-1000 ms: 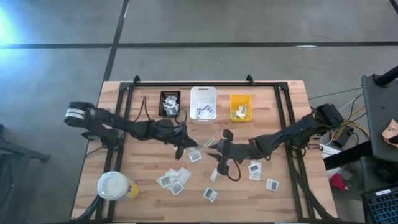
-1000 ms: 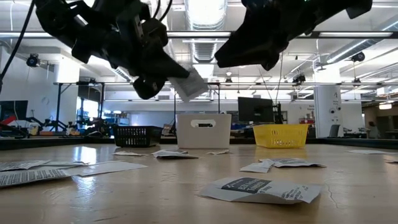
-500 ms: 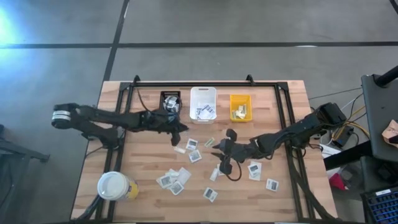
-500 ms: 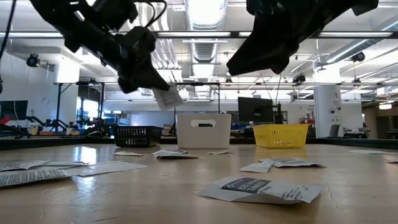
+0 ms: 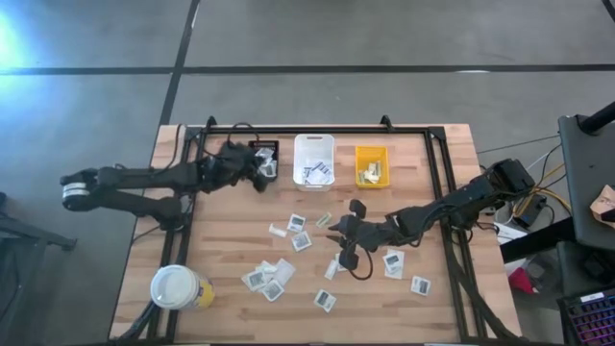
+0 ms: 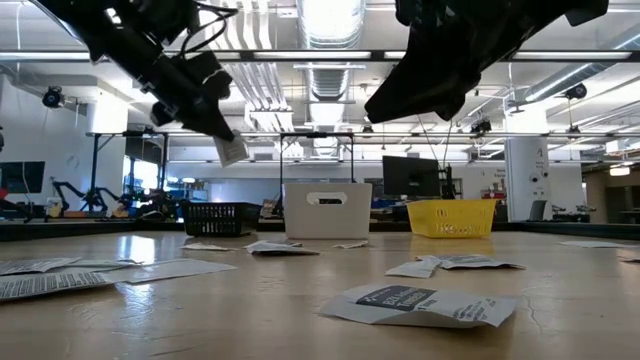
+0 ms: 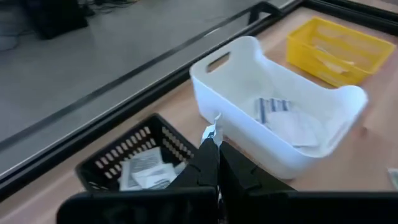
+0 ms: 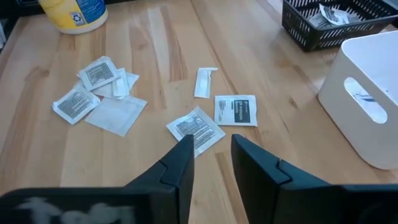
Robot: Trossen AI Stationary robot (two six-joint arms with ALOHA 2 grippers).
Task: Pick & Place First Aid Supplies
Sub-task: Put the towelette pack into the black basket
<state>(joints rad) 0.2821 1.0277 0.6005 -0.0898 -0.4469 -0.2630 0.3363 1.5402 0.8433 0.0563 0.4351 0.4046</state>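
My left jaws [image 7: 214, 146] are clamped on a small white packet [image 7: 211, 132], poised over the black bin [image 7: 134, 163] at the desk's [image 5: 423, 183] far edge. My right jaws [image 8: 211, 155] hang parted above loose packets [image 8: 196, 127] mid-desk, nearer them than my left.

bright overhead ceiling lights [image 6: 325, 18] glare; table [image 8: 37, 81] evenly lit, soft shadows; nearest packet [image 6: 420, 303] slightly blurred.

The left gripper [image 6: 222, 140] hangs above the table [image 6: 300, 300], its jaws pinching a small packet [image 6: 231, 150].
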